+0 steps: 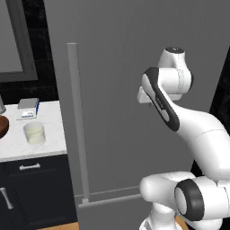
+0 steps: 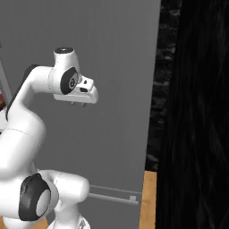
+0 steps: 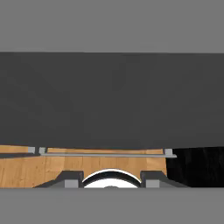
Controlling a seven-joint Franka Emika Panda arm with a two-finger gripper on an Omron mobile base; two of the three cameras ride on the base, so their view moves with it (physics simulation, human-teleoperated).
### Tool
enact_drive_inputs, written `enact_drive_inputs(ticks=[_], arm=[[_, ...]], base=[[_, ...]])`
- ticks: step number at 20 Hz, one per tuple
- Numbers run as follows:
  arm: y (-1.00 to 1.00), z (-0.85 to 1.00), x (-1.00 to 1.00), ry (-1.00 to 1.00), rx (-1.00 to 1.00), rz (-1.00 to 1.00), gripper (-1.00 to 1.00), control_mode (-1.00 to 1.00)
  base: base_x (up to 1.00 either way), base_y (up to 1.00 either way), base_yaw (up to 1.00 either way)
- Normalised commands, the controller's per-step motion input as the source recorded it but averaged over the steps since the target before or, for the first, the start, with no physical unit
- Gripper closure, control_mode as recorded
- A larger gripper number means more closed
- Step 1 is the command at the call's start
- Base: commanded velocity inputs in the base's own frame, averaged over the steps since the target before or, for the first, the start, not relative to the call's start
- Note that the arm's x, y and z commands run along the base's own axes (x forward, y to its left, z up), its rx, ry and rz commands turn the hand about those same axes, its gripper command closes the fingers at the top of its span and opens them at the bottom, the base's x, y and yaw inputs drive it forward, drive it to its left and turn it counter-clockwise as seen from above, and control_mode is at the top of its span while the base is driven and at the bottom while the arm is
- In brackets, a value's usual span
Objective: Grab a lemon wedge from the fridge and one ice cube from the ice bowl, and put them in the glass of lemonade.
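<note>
Your gripper (image 2: 78, 104) sits left of centre in the right base view, and its two short dark fingertips (image 2: 73, 103) poke down from the white hand. In the hand view the tips (image 3: 73, 183) show as grey blocks at the bottom edge, well apart from each other, with nothing between them, so read the hand as wide and empty.

Beyond the tips you look down at the fridge (image 3: 109, 96), a flat matte grey face across the middle of the hand view. A thin grey horizontal bar (image 3: 105, 154) runs along its lower edge, over light wood plank floor (image 3: 26, 170).

No writing, brand or label can be read anywhere.

The arm (image 1: 188, 130) is glossy white with dark joints. It rises from the lower right of the left base view, folds back at the elbow, and carries the wrist high at the upper right, close in front of the closed door. The long round vertical bar handle (image 1: 76, 121) stands left of centre there.

At the left edge of that view you have a white marbled counter (image 1: 51, 134) over dark cabinets (image 1: 36, 188). The glass of lemonade (image 1: 34, 133), a short cylinder with a pale fill, stands on it. The reddish-brown rim of the ice bowl (image 1: 2, 126) shows at the frame edge just left of the glass. A small flat boxy item (image 1: 28, 108) lies behind them; its kind is unclear.
</note>
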Motion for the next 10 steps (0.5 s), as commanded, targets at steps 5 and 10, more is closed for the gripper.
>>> enact_drive_inputs(ticks=[5,10], arm=[[0.00,-0.01,-0.34,0.00,0.00,0.00,-1.00,-1.00],[0.00,0.00,0.00,0.00,0.00,0.00,-1.00,1.00]], base=[[0.00,0.00,0.00],[-0.26,0.47,0.00]])
